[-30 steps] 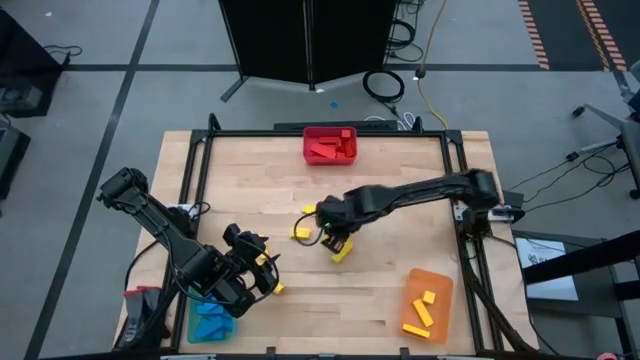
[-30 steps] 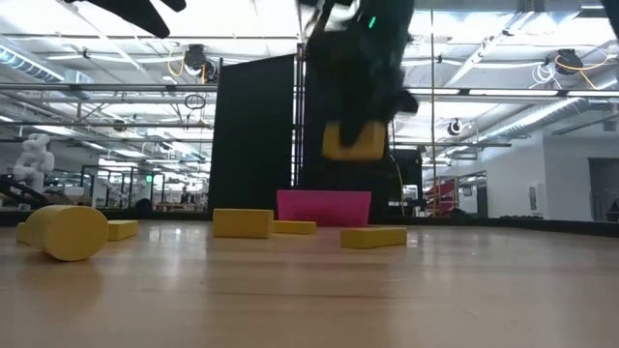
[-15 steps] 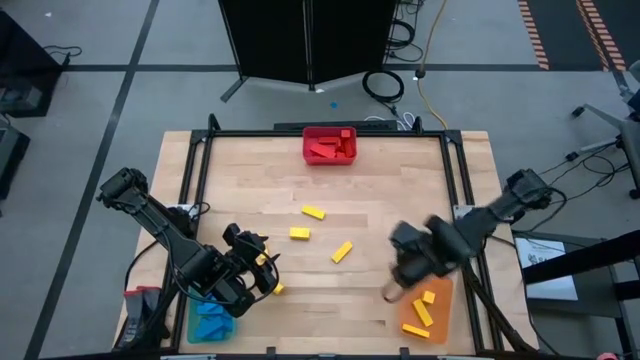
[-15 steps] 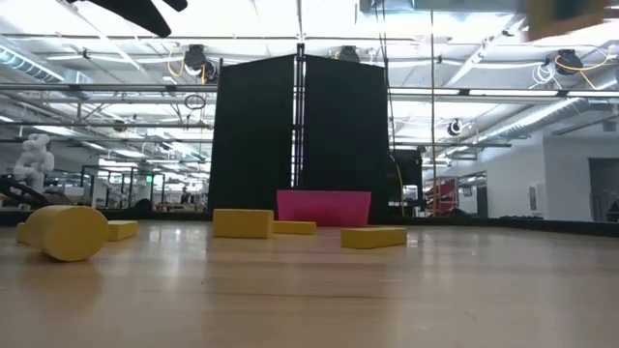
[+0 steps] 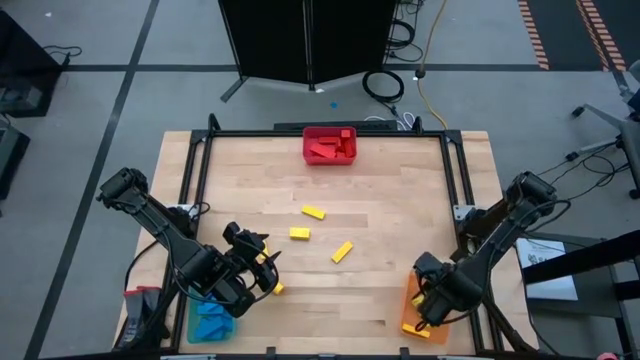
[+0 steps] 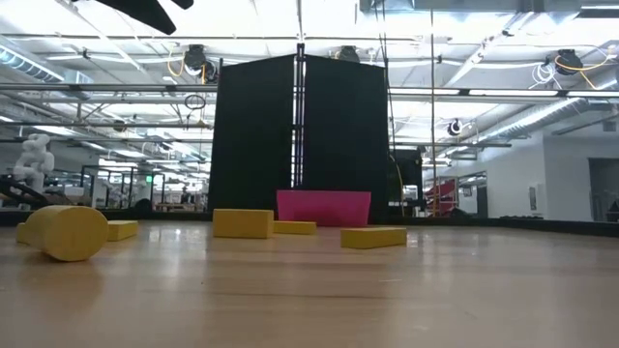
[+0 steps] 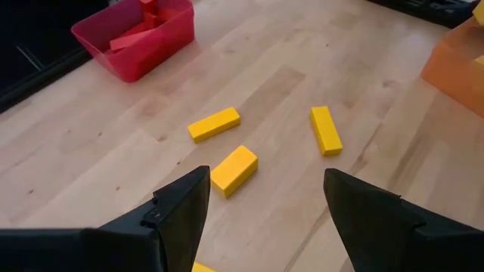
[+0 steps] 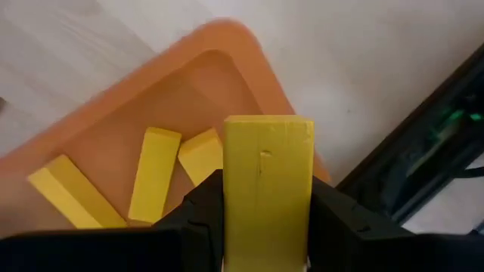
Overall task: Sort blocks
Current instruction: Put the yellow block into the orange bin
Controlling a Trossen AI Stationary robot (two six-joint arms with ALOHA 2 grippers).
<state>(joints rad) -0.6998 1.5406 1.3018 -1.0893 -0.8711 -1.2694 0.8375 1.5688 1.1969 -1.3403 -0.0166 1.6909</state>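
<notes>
Hovering over the shallow orange plastic bin (image 5: 426, 305), the right gripper (image 8: 266, 227) has its two dark fingers closed against the long sides of a flat yellow rectangular block (image 8: 268, 185), which stands up between them above the bin's floor. Three more yellow blocks (image 8: 154, 183) lie flat inside that bin, below and beside the held one.

Well apart from the orange bin, toward the table's middle, three loose yellow blocks (image 5: 300, 233) rest on the pale wooden tabletop (image 5: 380, 210), none touching another. Farther still from the orange bin, at the table's far edge, a red plastic bin (image 5: 330, 146) holds red blocks (image 5: 322, 150).

Across the table from the orange bin, the left gripper (image 7: 265, 200) waits with its fingers spread wide and empty, next to a blue bin (image 5: 211, 321).
</notes>
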